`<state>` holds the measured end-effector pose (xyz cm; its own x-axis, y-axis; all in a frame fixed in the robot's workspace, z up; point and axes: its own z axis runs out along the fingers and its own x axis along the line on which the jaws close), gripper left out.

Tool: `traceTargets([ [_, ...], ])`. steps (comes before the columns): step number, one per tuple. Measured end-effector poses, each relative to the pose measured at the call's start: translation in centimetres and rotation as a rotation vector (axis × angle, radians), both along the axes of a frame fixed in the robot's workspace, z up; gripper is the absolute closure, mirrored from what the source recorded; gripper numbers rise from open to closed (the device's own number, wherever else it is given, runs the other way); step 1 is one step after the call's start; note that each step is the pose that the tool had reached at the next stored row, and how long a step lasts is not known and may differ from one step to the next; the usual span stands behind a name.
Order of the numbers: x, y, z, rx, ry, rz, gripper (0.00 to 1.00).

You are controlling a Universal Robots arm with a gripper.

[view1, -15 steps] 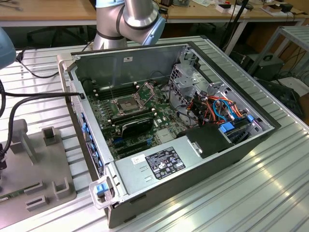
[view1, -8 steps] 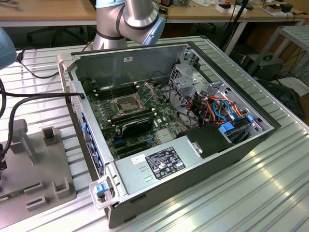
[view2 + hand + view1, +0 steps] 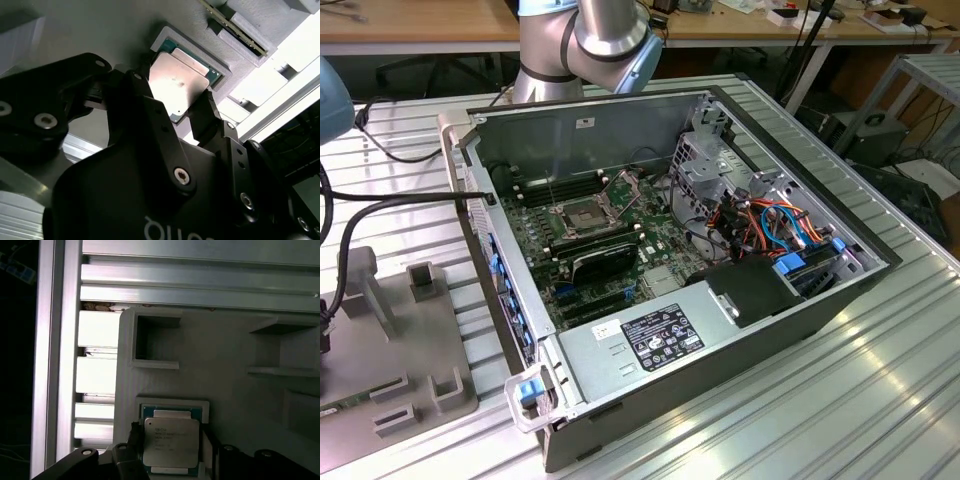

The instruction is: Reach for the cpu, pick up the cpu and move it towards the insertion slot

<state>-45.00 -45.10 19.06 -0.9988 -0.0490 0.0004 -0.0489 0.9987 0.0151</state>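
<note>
The ribbed metal bench point(image 3: 820, 420) carries an open computer case point(image 3: 582, 125) and, at the exterior view's left, a grey moulded tray point(image 3: 380, 340). On the green board inside the case sits the insertion slot point(image 3: 578, 216), its hinged frame plate tipped up and its dark centre bare.

In both wrist views the hand point(image 3: 171, 436) is down at the tray, straddling the cpu point(image 3: 171, 447). The chip lies flat, face up, in a square recess of the tray. Whether the hand is clamped on it or merely flanks it, I cannot tell.

I judge the reach done. The chip is not yet lifted from its recess, so the carry to the slot, well apart, is all to do.
</note>
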Motion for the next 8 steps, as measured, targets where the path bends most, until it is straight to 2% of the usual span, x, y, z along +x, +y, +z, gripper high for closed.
traceTargets([
  [5,0.00,0.00,0.08,0.0003,-0.0003,0.000,0.45],
  [8,0.00,0.00,0.72,0.0002,0.0002,0.000,0.45],
])
